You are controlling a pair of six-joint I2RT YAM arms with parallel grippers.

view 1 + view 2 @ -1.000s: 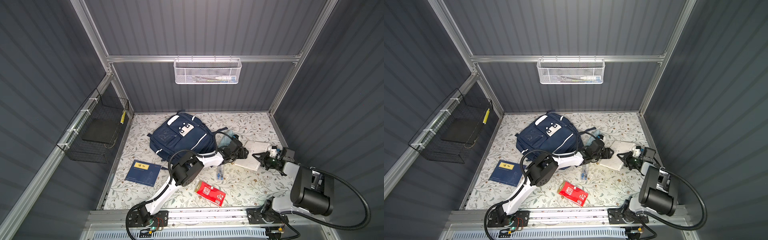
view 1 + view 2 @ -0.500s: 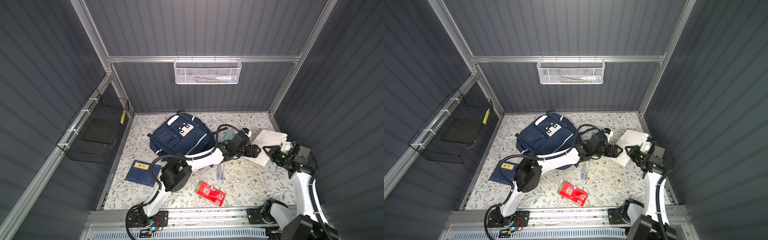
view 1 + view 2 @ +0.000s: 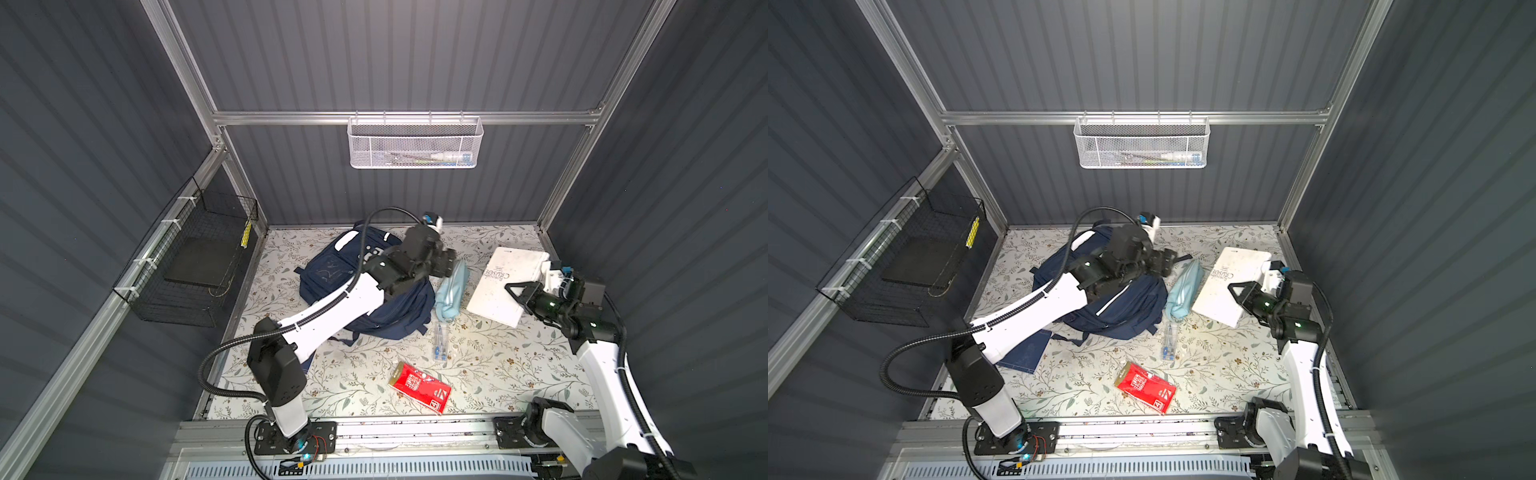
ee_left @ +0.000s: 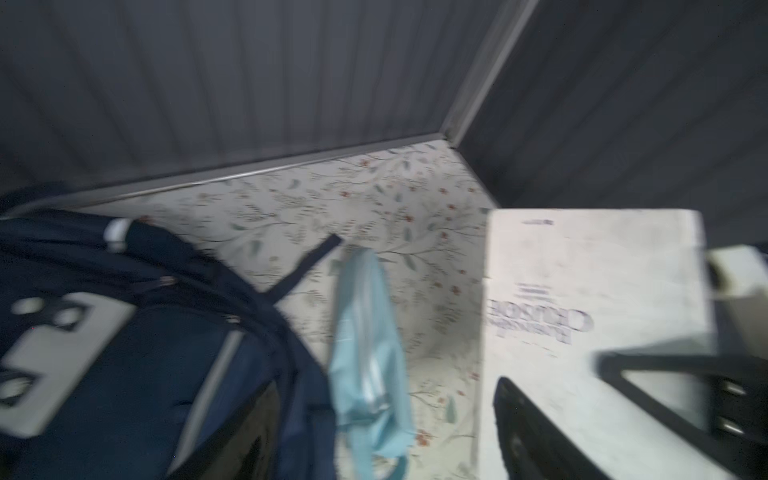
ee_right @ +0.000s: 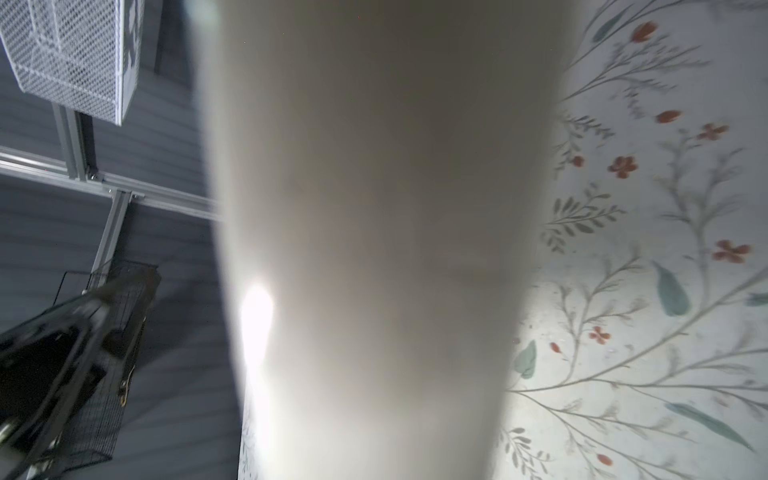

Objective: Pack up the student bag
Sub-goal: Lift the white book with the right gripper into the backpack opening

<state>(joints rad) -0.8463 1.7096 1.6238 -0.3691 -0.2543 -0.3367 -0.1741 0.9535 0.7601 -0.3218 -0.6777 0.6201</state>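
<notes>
Navy student bag (image 3: 399, 309) awaited the white book (image 3: 505, 274).
In both top views the bag lay near the worktop's (image 3: 498, 365) back edge, the left gripper (image 3: 448, 266) by it; the right gripper (image 3: 513, 289) clamped the book. Left wrist: jaws stood apart. Right wrist: book mid-view. Spreading the bag's mouth first seemed wise.

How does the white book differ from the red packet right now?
The white book is clamped at one edge in the fingers of the right gripper; the red packet lies untouched on the table. The white book is clearly larger than the red packet. The book is at the right, beside the light-blue pouch; the packet lies near the table's front edge. Both are flat rectangles outside the student bag.
</notes>
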